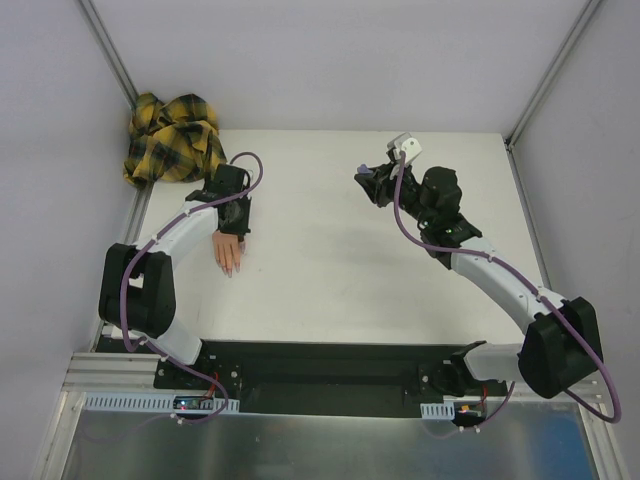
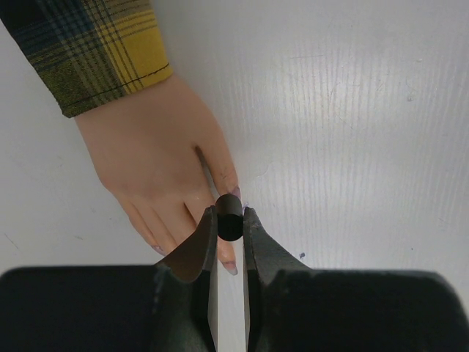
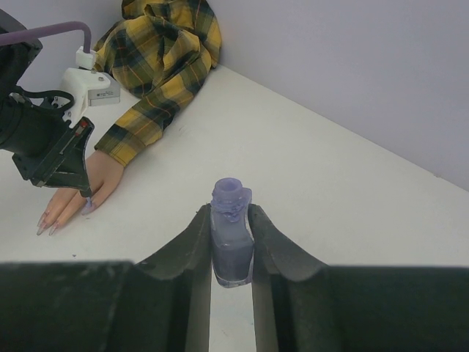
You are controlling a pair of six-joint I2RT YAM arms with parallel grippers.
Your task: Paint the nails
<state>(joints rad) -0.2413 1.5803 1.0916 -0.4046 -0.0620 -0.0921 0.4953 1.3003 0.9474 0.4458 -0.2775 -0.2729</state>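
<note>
A: Left end effector (image 2: 229, 217)?
B: Clamped on a small black cap (image 2: 229, 228), right at the fingers of the fake hand (image 2: 157, 158).
A: Nails (image 2: 236, 193)?
B: Purplish-pink, on fingers lying flat on the white bench (image 2: 352, 132). A plaid sleeve (image 2: 102, 51) covers the wrist.
A: Right end effector (image 3: 231, 214)?
B: Clamped on an uncapped purple bottle (image 3: 232, 249), well apart from the hand.

We see the right gripper (image 3: 229, 211) with its fingers (image 3: 192, 246) pressed against both sides of an upright, uncapped purple bottle (image 3: 231, 253). Left of the bottle and nearer the front, the fake hand (image 3: 102, 182) lies flat on the white desk (image 3: 330, 198) in its plaid sleeve (image 3: 146, 121). The left gripper (image 3: 82, 183) hangs over the hand, just behind the nails (image 3: 42, 222).
</note>
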